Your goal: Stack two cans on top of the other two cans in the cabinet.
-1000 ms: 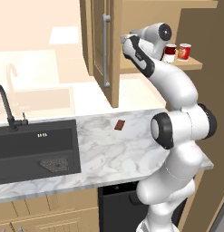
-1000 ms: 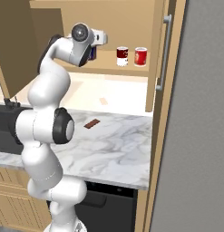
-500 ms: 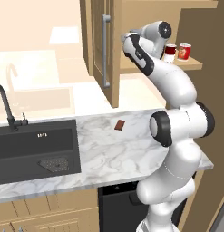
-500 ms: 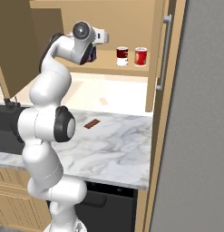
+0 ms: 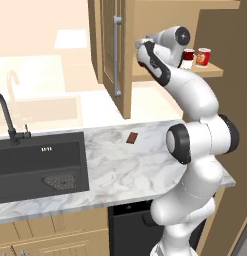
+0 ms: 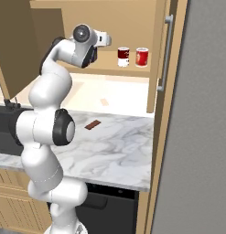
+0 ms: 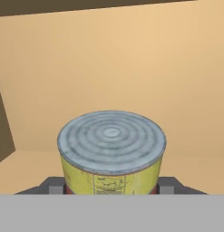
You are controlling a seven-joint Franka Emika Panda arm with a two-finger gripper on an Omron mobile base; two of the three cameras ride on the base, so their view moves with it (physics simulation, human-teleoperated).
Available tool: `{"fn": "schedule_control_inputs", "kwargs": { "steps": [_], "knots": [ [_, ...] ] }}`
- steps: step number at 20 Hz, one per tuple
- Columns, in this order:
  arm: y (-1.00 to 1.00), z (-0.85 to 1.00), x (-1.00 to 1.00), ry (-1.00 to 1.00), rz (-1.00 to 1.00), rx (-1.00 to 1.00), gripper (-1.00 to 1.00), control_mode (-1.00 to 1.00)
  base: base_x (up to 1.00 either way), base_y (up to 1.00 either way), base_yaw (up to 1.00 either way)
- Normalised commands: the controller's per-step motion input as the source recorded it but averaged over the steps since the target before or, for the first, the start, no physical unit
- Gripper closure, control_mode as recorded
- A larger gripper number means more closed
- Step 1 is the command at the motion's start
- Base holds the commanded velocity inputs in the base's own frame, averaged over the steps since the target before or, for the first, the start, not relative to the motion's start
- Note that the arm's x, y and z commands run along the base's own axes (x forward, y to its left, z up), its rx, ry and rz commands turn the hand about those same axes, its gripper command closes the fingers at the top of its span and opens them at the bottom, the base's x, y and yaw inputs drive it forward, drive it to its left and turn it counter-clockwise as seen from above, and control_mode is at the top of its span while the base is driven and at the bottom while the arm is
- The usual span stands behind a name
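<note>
Up at the cabinet [image 6: 94, 20], the gripper [image 7: 111, 185] has its fingers [image 7: 53, 186] clamped either side of the grey-topped can [image 7: 111, 152], yellow label facing us, held inside over the left part of the shelf [image 6: 128, 69]. Toward the shelf's right end, the dark red and white can [image 6: 124, 57] and the bright red can [image 6: 142, 57] stand upright, just beside each other. A small brown block [image 6: 92, 124] lies on the marble counter [image 6: 110, 151], well clear of its front edge.

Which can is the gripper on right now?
The yellow-labelled can with the ribbed grey lid, sitting between the gripper fingers. The dark red-and-white can and bright red can stand close together on the shelf.
</note>
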Motion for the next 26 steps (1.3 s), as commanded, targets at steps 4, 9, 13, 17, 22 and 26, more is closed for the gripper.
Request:
{"fn": "schedule_control_inputs", "kwargs": {
  "steps": [4,9,13,17,22,26],
  "knots": [
    [0.00,0.00,0.01,0.00,-0.06,0.00,1.00,-1.00,0.00,0.00,0.00],
    [0.02,0.00,0.05,0.02,-0.03,0.00,1.00,-1.00,0.00,0.00,0.00],
    [0.06,0.02,0.00,0.00,-0.03,0.00,1.00,-1.00,0.00,0.00,0.00],
    [0.06,0.04,-0.02,0.00,-0.05,0.00,1.00,-1.00,0.00,0.00,0.00],
    [0.07,0.01,-0.03,0.01,-0.05,0.00,1.00,-1.00,0.00,0.00,0.00],
    [0.06,0.00,-0.03,0.02,-0.05,0.00,1.00,-1.00,0.00,0.00,0.00]
  ]
}}
